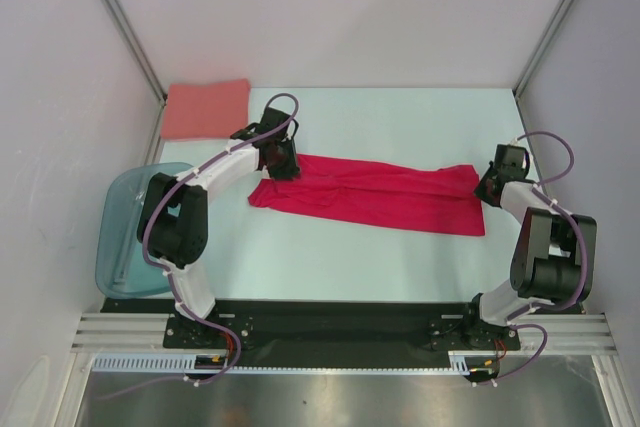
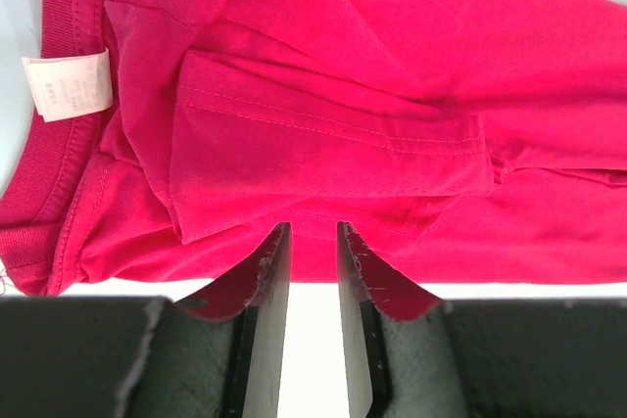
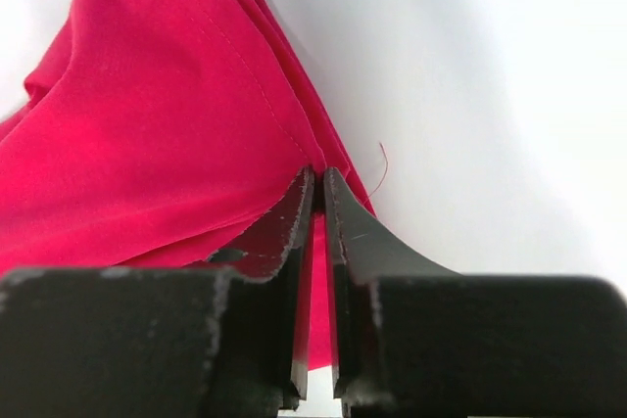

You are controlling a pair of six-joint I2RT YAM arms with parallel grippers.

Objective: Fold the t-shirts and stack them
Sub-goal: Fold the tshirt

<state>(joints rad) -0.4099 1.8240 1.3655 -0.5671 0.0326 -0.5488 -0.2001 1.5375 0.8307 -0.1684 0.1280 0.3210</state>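
The crimson-red t-shirt (image 1: 380, 202) lies folded into a long strip across the middle of the table. The salmon-pink t-shirt (image 1: 205, 107) lies folded at the back left. My left gripper (image 1: 283, 169) is at the strip's left, collar end. In the left wrist view the gripper (image 2: 309, 234) is open, its tips over the edge of the red cloth (image 2: 323, 124), with bare table between the fingers. My right gripper (image 1: 487, 187) is at the strip's right end. In the right wrist view the gripper (image 3: 318, 181) is shut on the hem of the red cloth (image 3: 157, 144).
A translucent teal tub (image 1: 125, 232) sits at the left edge beside the left arm's base. White walls with metal frame posts close in the table at the back and sides. A white neck label (image 2: 69, 85) shows on the shirt's collar.
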